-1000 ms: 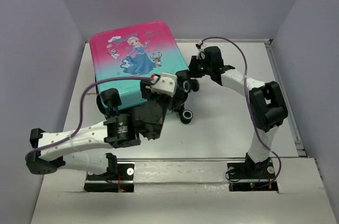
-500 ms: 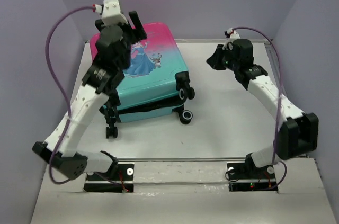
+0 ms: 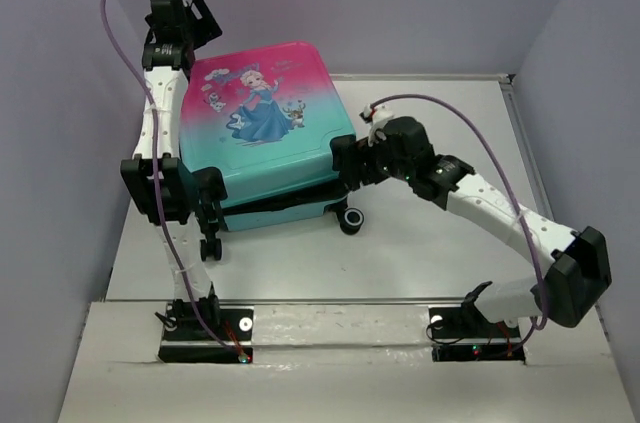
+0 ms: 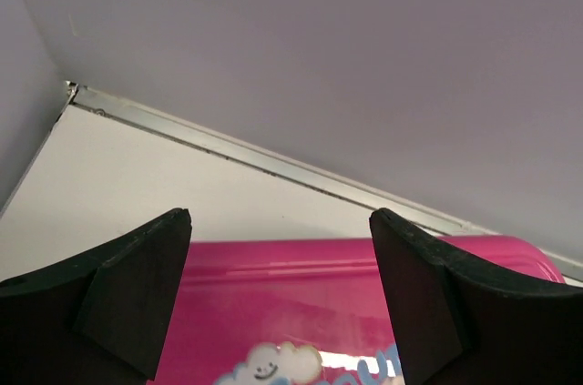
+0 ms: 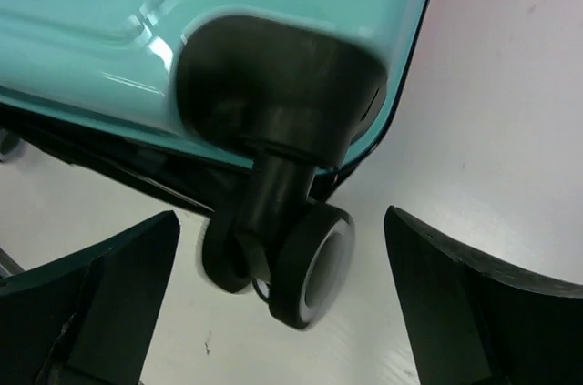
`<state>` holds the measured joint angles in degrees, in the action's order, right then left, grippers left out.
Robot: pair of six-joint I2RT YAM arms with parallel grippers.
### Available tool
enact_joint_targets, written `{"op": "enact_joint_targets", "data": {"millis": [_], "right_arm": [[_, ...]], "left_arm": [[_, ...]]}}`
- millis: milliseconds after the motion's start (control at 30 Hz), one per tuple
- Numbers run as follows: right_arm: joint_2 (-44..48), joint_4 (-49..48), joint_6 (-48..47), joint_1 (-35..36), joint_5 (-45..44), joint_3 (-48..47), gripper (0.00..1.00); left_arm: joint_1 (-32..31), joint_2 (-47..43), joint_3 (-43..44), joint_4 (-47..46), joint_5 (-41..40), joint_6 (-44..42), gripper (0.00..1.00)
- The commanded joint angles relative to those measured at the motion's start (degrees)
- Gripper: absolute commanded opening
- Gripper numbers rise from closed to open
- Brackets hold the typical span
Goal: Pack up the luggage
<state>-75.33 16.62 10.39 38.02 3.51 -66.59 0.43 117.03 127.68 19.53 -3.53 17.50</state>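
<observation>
**Child's suitcase lying nearly shut, both arms empty-handed**

The luggage [image 3: 265,133] lay flat on the white tabletop [image 3: 440,243], princess print up, toward the back left. Its lid was down, but a dark gap showed along the near side. I judged the closing and zipping not yet done (nothing left to pack was in sight). My left jaws hung wide and empty above the pink back edge, close to the wall [image 3: 400,3]. My right jaws, also wide and empty, sat either side of a black wheel [image 5: 305,280] at the teal corner, touching neither. That wheel hung below the seam.
</observation>
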Motion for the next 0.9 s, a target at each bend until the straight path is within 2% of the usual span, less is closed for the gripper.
{"op": "enact_joint_targets", "data": {"millis": [0, 100, 133, 200, 300, 333, 367, 433, 500, 533, 633, 733, 800, 867], "right_arm": [[-4.1, 4.3, -2.4, 3.3, -3.2, 1.8, 1.00], [-9.5, 4.3, -2.0, 3.3, -8.4, -1.2, 1.00], [-11.5, 3.8, -1.6, 3.3, -9.7, -2.0, 0.97], [-13.2, 3.4, -1.3, 3.3, -11.1, -4.5, 0.85], [-14.2, 3.2, -1.0, 3.3, -17.9, -5.0, 0.39], [-13.9, 3.1, -1.6, 3.3, -22.4, -4.5, 0.18], [-12.9, 3.2, -1.9, 2.2, -24.0, -4.0, 0.12], [-11.2, 3.2, -2.0, -0.6, -24.4, -1.3, 0.09], [-7.1, 2.8, -1.0, -7.1, -23.4, 0.9, 0.09], [-5.8, 1.5, -0.7, -11.9, -23.2, 3.2, 0.09], [-1.5, -0.2, -0.8, -19.1, -22.1, 4.8, 0.09], [1.5, -0.2, -1.5, -21.5, -17.3, 4.3, 0.09], [3.2, -0.3, -1.8, -24.4, -17.1, 4.4, 0.09], [4.3, -0.3, -0.7, -28.2, -15.5, 3.6, 0.10]], "left_arm": [[4.6, 1.5, 8.4, -2.0, 6.2, 3.3, 0.91], [6.3, 4.9, 9.5, -3.3, 8.9, 3.6, 0.91], [6.4, 6.3, 9.8, -3.7, 9.4, 3.2, 0.92], [7.0, 7.5, 9.9, -4.3, 11.5, 3.0, 0.92], [7.7, 9.9, 10.4, -4.7, 14.2, 3.3, 0.92], [7.8, 10.7, 10.3, -4.7, 14.6, 3.3, 0.92], [7.9, 10.9, 10.3, -4.6, 15.0, 3.4, 0.92], [8.2, 11.2, 9.6, -4.4, 15.3, 3.4, 0.92], [8.2, 10.8, 8.8, -4.1, 15.9, 3.4, 0.92], [8.2, 10.0, 7.1, -4.3, 16.4, 3.4, 0.92], [8.2, 5.9, -0.1, -6.9, 17.7, 3.8, 0.92], [8.2, 1.6, -5.8, -8.5, 17.2, 3.3, 0.92], [8.2, -1.1, -9.1, -9.2, 17.3, 3.7, 0.92], [8.1, -6.1, -16.3, -12.2, 17.8, 4.5, 0.91]]}}
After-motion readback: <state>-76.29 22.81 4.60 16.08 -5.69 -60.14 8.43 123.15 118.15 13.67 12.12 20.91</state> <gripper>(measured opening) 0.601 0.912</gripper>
